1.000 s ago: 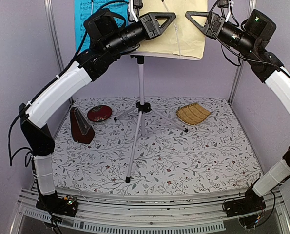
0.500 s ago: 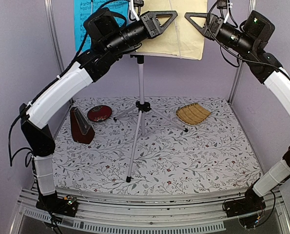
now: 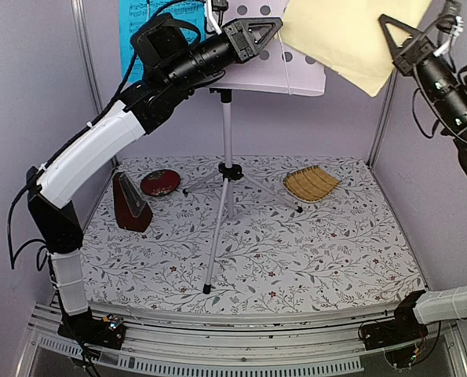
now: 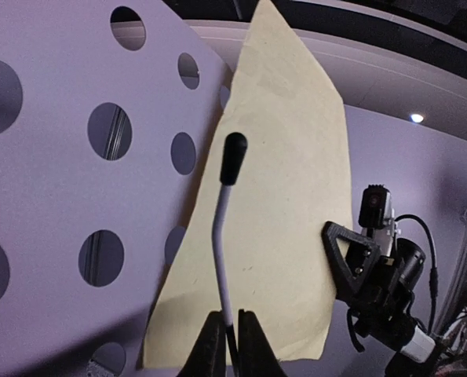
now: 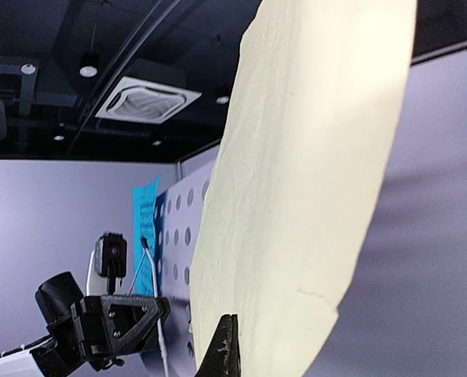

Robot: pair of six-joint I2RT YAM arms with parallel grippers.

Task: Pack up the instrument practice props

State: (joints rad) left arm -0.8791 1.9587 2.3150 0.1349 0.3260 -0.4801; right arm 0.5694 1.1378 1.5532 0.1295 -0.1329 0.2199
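Left jaws clenched on the thin retainer wire (image 4: 224, 236) of the stand (image 3: 227, 133), seemingly to keep it off the page, while right jaws pinch the yellow sheet (image 3: 339, 35), held high beside the perforated panel; metronome (image 3: 129, 204) waits on the desk (image 3: 319, 251)

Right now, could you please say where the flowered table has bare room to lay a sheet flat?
Widest bare patch: the flowered table's near right, between the silver tripod music stand's front leg, the woven straw mat and the right edge. Crowded: back left, with the red-brown pyramid metronome and dark red round dish.
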